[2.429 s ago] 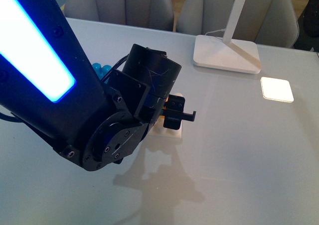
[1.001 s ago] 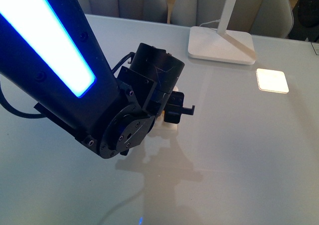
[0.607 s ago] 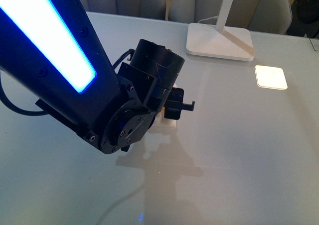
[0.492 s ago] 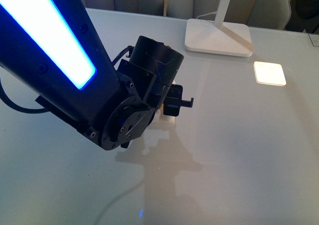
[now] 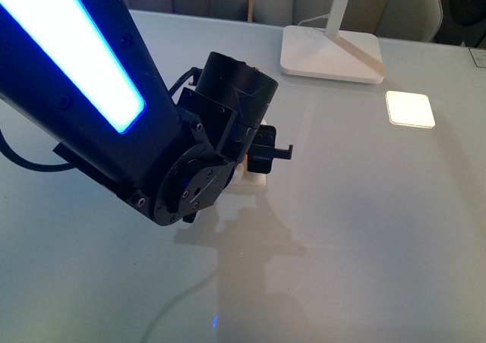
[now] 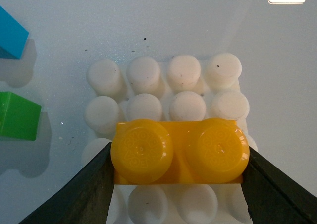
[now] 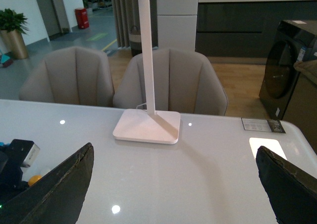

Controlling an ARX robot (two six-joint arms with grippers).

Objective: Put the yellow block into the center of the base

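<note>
In the left wrist view my left gripper (image 6: 179,157) is shut on the yellow block (image 6: 179,152), one black finger at each short end, both studs facing the camera. The white studded base (image 6: 183,73) lies right beneath it. The block covers the base's near middle rows, and I cannot tell whether it touches the studs. In the front view the left arm hides most of the block, and only a corner of the base (image 5: 254,180) shows under the left gripper (image 5: 263,158). My right gripper (image 7: 173,184) stands open high over the table with nothing between its fingers.
A green brick (image 6: 17,116) and a blue brick (image 6: 11,33) lie on the table beside the base. The white lamp foot (image 5: 332,55) stands at the back, with a glowing square patch (image 5: 410,108) to its right. Chairs stand behind the table.
The left gripper has stayed over the base with the block. The front view has shifted slightly, so the lamp foot and patch sit higher; the block's orange edge still barely shows there.
</note>
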